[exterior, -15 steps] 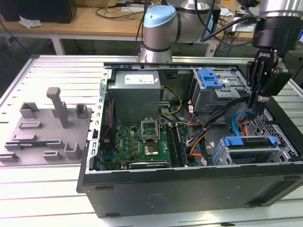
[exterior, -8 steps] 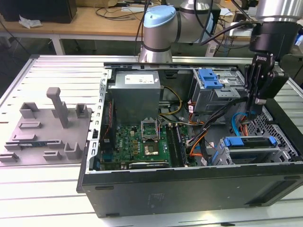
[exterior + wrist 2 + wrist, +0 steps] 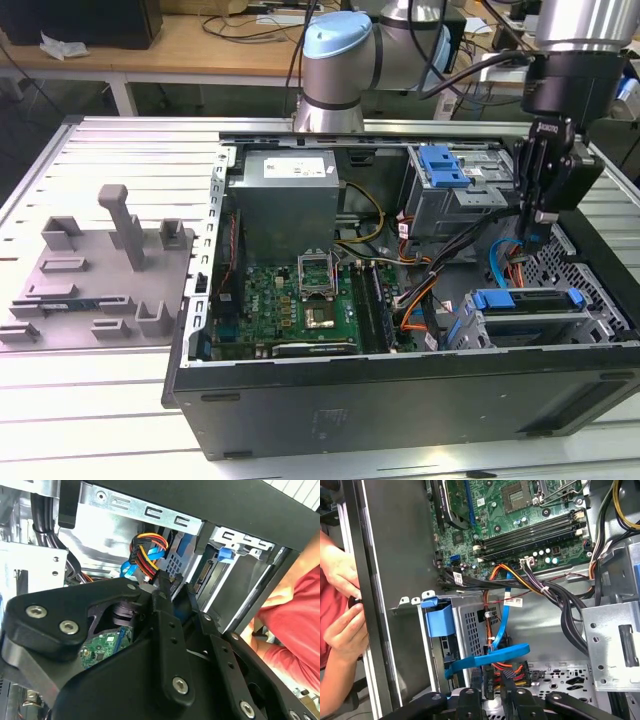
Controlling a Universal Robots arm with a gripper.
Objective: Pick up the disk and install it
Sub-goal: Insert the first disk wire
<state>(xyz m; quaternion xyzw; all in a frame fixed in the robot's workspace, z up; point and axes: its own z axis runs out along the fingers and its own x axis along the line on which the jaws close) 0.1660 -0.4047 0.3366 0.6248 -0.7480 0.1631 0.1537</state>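
Disk [image 3: 530, 315] sits in cage [image 3: 608, 322] at case's [image 3: 400, 400] near corner, exterior view's right; my gripper [image 3: 533, 235] hangs above among cables [image 3: 505, 262]; grip state: cannot tell.

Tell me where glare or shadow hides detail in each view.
Exterior view: the table glares white along its near edge. Second wrist view: the black gripper is dark, the metal wall behind it washed out. First wrist view: the motherboard is evenly lit.
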